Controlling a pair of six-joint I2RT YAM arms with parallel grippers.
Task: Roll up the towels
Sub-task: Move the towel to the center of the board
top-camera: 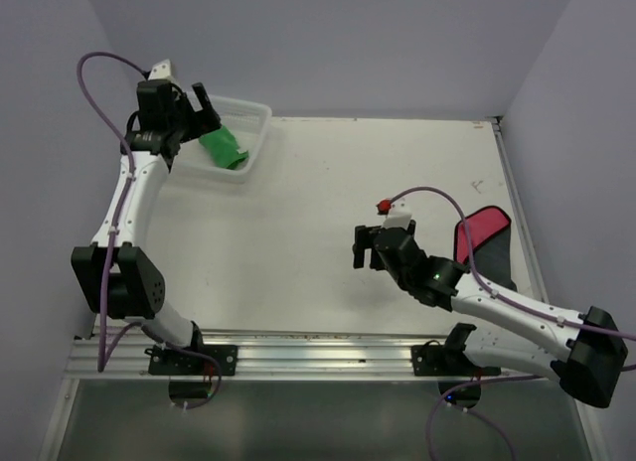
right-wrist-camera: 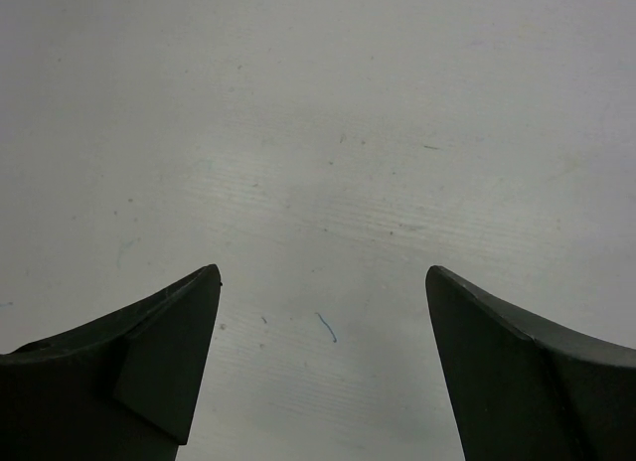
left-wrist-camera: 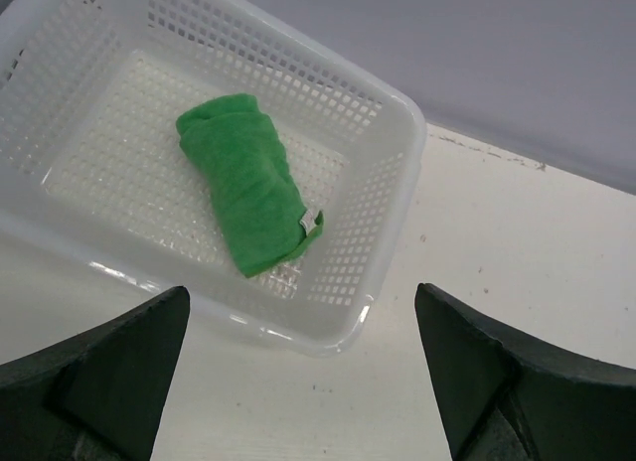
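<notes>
A bright green towel [top-camera: 224, 148] lies rolled up inside the white mesh basket [top-camera: 256, 111] at the back left. My left gripper [top-camera: 197, 105] hovers over the basket's left side, open and holding nothing. In the left wrist view the rolled green towel [left-wrist-camera: 250, 183] lies on the basket [left-wrist-camera: 399, 173] floor, beyond my left gripper [left-wrist-camera: 301, 292]. A red towel [top-camera: 484, 230] with a dark grey underside lies at the right, partly behind my right arm. My right gripper [top-camera: 366, 250] is left of it, open over bare table. The right wrist view shows my right gripper [right-wrist-camera: 323, 272] with only tabletop between its fingers.
Grey walls close in the table at the back and on both sides. A metal rail [top-camera: 318, 347] with both arm bases runs along the near edge. Purple cables loop off each arm.
</notes>
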